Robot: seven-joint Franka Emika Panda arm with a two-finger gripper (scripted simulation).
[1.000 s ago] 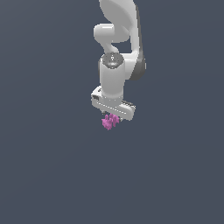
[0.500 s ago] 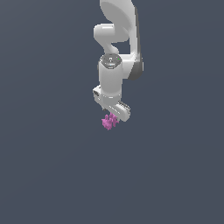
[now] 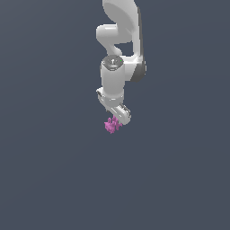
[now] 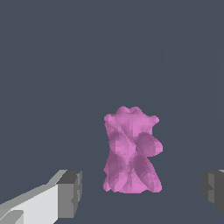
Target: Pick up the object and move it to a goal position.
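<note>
We are at the approach: our end effector (image 3: pixel 117 117) hangs just above the pink object (image 3: pixel 112 125), its fingers (image 4: pixel 69 193) spread apart on either side, not touching. Next we judge it must close squarely on the lump before lifting.

A flat, even dark slate-grey backdrop (image 3: pixel 45 179) fills both views.

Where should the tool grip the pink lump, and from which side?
Around the pink lump's narrower middle, probably, closing straight down over it as the wrist view looks. The open tool already has a dark pad on each side with gaps. Its knobbly outline favours pads on flatter flanks, not on the bumps.
</note>
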